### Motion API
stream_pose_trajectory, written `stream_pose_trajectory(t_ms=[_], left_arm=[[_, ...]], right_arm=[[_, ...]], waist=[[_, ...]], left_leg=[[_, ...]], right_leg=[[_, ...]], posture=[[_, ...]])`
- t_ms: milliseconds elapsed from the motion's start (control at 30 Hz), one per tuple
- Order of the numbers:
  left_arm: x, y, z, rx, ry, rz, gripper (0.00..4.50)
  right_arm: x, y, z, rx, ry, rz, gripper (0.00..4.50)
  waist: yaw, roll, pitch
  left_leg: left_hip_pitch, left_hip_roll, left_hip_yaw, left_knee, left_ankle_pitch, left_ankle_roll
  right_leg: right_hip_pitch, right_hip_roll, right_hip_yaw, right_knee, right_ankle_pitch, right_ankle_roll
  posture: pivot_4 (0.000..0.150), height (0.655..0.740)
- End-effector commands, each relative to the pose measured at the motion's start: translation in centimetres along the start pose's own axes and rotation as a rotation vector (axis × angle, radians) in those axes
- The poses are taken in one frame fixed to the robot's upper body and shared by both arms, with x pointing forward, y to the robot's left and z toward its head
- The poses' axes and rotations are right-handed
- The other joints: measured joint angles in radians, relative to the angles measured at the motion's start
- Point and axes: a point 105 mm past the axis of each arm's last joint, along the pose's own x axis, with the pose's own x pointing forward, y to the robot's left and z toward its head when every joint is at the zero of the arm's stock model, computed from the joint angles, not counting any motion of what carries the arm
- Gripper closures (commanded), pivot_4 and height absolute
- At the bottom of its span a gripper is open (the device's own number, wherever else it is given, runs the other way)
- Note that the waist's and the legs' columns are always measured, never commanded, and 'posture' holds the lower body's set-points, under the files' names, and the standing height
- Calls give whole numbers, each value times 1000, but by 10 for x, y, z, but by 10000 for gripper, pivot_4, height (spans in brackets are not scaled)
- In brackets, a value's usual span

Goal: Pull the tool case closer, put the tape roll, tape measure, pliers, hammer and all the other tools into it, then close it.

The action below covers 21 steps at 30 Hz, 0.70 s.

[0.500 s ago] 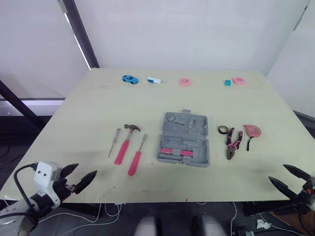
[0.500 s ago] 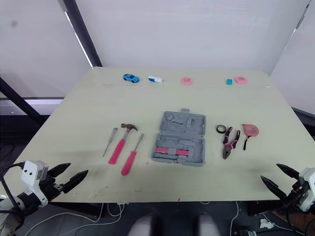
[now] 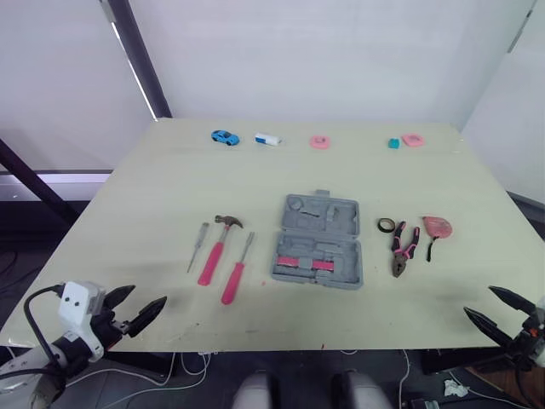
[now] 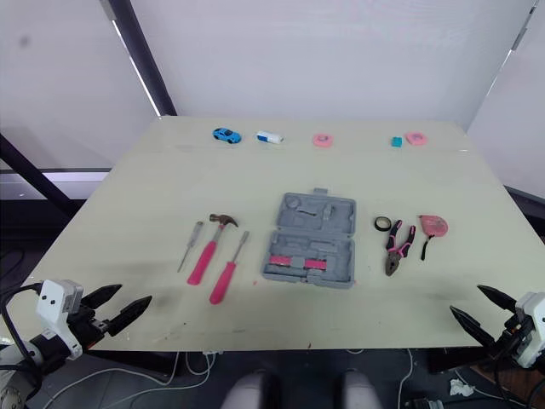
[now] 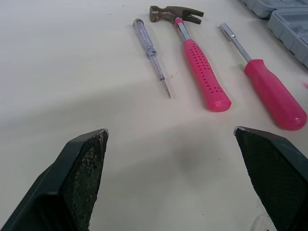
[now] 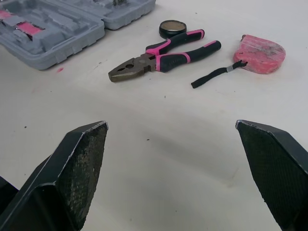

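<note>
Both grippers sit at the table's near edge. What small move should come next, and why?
Probably advance the right gripper toward the near edge of the tool case, to drag it closer. The case lies open on the table, beyond that gripper and the left gripper, both open and empty; hammer and pliers lie loose beside it.

Left gripper: two black tapering fingers on a white boxy left housing, which has two small dark dots on its face. A black cable loops beside it. Right gripper: same black fingers, white right housing. Close up, finger shells are dark teal; pads are black and grainy.
</note>
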Motion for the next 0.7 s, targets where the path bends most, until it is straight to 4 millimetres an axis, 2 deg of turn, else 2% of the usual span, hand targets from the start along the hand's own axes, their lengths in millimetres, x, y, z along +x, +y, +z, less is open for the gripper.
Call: stream_pose_trajectory(t_ms=[33,200,333,533,700], left_arm=[[-1,3,10,44,-21,0,412],[3,3,18,50,-45,-20,412],[10,3,29,69,-50,-53,412],[26,6,45,99,-49,-98,412],[56,6,57,153,-22,-163,412]], right_arm=[[-1,-4,7,-28,-19,-13,0],[0,-9,6,-31,-12,-41,0],[8,-12,15,-40,-33,-57,0],[30,-12,31,-78,-31,-49,0],[58,-4,56,-73,-49,24,0]], waist=[[0,0,0],[0,0,0],[0,0,0],[0,0,0],[0,0,0]], left_leg=[[0,0,0,0,0,0],[0,0,1,0,0,0],[0,0,2,0,0,0],[0,-1,3,0,0,0],[0,-1,5,1,0,0]], right_leg=[[0,0,0,0,0,0],[0,0,0,0,0,0],[0,0,0,0,0,-1],[0,1,0,1,1,-1],[0,3,0,2,2,-3]], posture=[[1500,7395],[1500,7395],[1500,7395],[1500,7395],[1500,7395]])
